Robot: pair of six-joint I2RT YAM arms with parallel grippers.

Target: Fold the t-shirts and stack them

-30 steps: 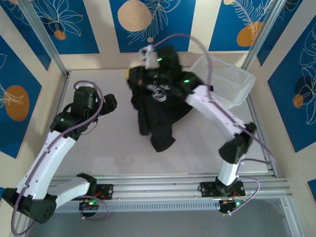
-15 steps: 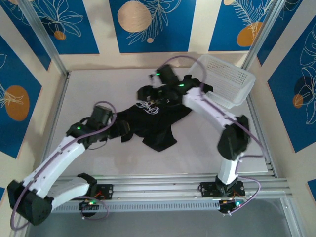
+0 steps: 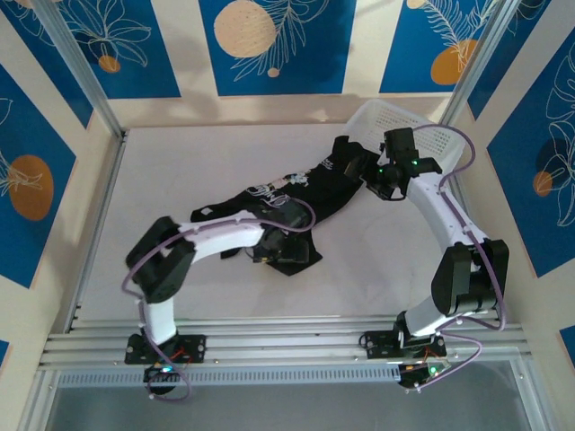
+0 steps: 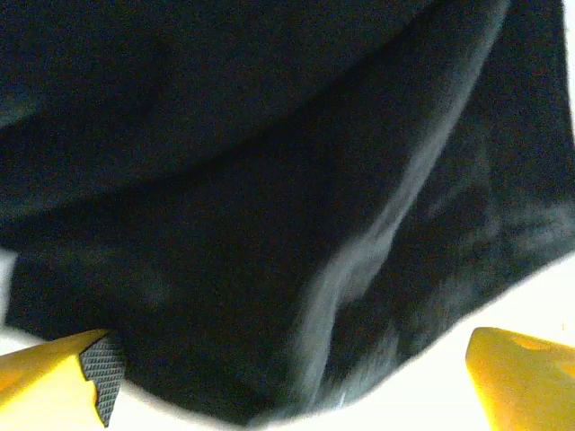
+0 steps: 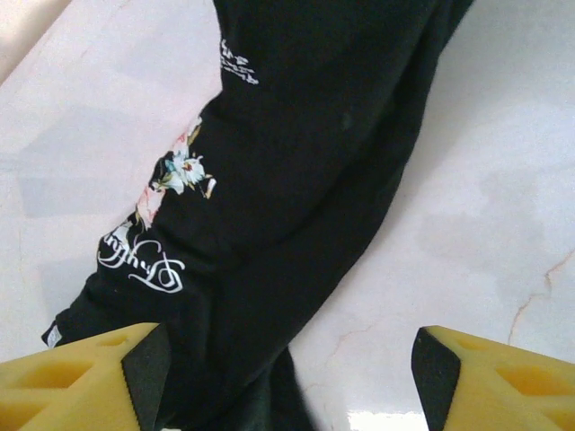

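Across the middle of the pale marble-patterned tabletop (image 3: 180,162) lies the black short-sleeved fabric t-shirt (image 3: 296,193), pulled out into a long, rumpled band. It runs from the left-centre up toward the far right. Its pink-and-white rose print with white script (image 3: 277,186) faces up near the middle of the band. A looser flap of plain black cloth hangs toward the near side.

At the far right corner stands the white perforated plastic basket (image 3: 429,136), tilted a little. The right arm crosses in front of part of it. What shows of its inside is its own mesh wall and floor. The shirt is on the table, with its far end just beside the basket's near-left wall.

Over that far end hovers the right gripper (image 3: 370,175). In the right wrist view its yellow fingers (image 5: 72,377) are spread wide and hold nothing. The printed cloth (image 5: 305,135) lies flat on the table beyond them.

Reaching in from the left, the left gripper (image 3: 280,251) sits over the shirt's near flap. The left wrist view shows its yellow, black-padded fingers (image 4: 54,377) wide apart, with the dark hem (image 4: 269,180) between and beyond them. I cannot tell whether either pad touches the cloth.
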